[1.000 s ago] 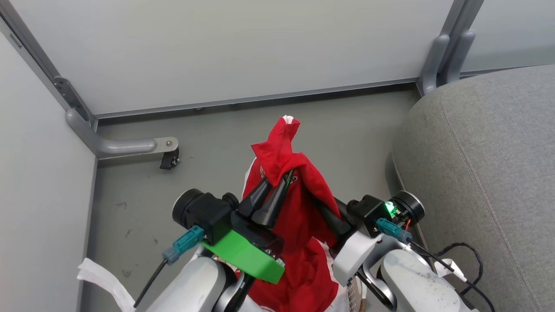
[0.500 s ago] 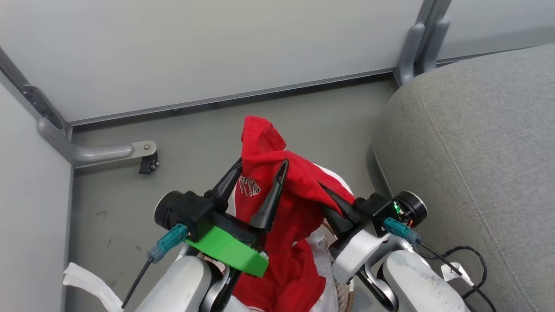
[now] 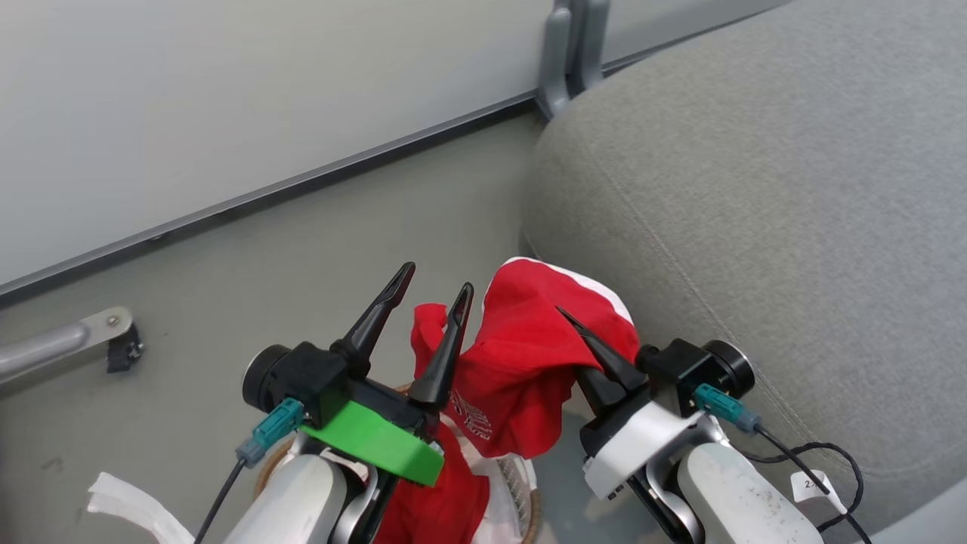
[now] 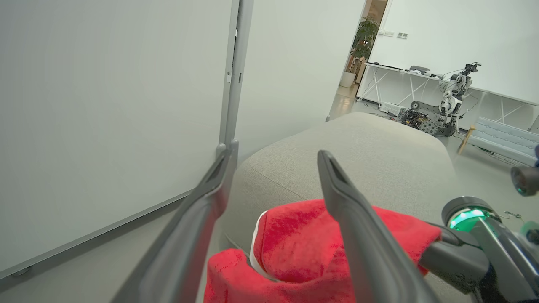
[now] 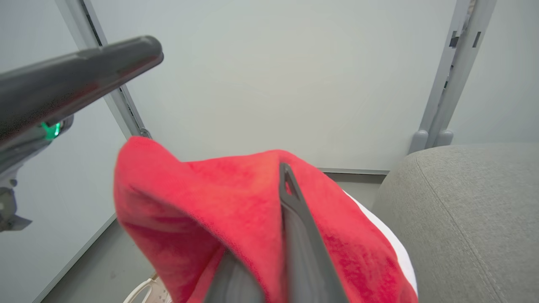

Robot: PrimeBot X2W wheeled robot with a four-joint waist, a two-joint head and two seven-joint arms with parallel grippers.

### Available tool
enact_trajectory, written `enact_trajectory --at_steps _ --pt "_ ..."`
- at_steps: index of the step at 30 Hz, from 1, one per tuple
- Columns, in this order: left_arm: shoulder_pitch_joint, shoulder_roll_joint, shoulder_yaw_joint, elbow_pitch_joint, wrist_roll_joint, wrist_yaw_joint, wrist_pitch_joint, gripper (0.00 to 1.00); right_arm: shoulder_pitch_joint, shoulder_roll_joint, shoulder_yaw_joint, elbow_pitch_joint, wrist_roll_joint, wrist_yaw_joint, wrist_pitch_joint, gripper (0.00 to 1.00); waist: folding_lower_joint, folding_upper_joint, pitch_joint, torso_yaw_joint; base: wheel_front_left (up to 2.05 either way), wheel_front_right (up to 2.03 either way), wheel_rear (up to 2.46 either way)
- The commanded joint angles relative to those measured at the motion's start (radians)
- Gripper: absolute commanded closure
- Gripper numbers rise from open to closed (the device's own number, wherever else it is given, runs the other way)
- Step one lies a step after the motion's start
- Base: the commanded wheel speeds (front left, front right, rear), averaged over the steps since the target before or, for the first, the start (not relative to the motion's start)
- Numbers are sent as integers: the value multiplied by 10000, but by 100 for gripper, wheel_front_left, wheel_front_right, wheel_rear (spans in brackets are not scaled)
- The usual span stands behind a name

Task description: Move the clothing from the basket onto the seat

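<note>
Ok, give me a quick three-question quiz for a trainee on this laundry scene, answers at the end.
1. True or false: the left gripper is clamped on the red garment.
2. Relative to the basket and the seat, the garment is: A) lying flat on the seat; B) lifted above the basket, beside the seat; C) spread on the floor.
3. Fill in: the ___ gripper is shut on the garment.

Key
1. False: its jaws stand open, with the garment beside them.
2. B.
3. Right: the right gripper pinches the fabric.
</note>
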Motion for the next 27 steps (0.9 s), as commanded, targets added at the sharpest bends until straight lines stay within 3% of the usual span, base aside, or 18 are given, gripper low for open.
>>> enact_trajectory --at_steps 1,7,16,19,27 --pt "105 108 13 29 98 -37 -2 0 183 -6 -47 -111 61 -10 -48 100 0 0 328 -1488 0 0 0" --pt "80 179 -71 36 133 -37 -2 0 330 -9 -459 -361 102 -10 -48 100 0 0 603 -2515 0 0 0" --pt "-415 535 -607 57 -5 -37 -2 0 -500 -80 -1490 -557 -736 -10 -48 100 0 0 1440 -2686 0 0 0" --pt "-461 749 -588 -13 42 -37 -2 0 -1264 -486 -1697 -480 -983 -10 -48 100 0 0 1833 -2685 0 0 0" --pt "-932 1455 -800 -276 18 -37 -2 0 -3796 -2044 -3060 -280 -1619 -10 -48 100 0 0 3182 -1884 0 0 0"
